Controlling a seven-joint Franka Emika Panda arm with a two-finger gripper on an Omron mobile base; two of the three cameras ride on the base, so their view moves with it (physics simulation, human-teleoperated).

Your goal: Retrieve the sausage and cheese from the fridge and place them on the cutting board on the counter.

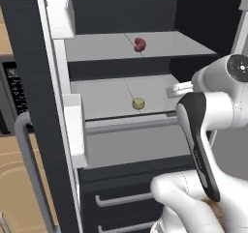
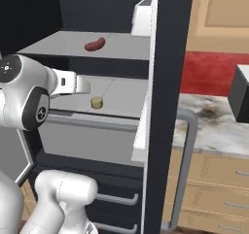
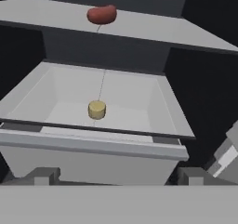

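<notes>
Fingertips (image 3: 44, 175) stand fully apart, holding nothing, just outside the fridge (image 1: 29, 58). Cheese (image 3: 97, 109) lies ahead between them on the lower shelf; sausage (image 3: 102, 14) sits above. Risk: a low approach strikes the shelf lip.

Fridge (image 1: 121, 14) open, doors swung out to either side. Sausage (image 1: 140, 44) on upper shelf (image 1: 97, 48), about midway back. Cheese (image 1: 138, 103) on lower shelf (image 1: 101, 99), below sausage and nearer front edge. Two drawers (image 1: 116, 198) beneath shelves, one above other. Gripper (image 3: 116, 179) in front of lower shelf, facing cheese, well apart from it. Counter (image 2: 214, 121) right of fridge, beyond right door; cabinets (image 2: 219, 189) under counter.
</notes>
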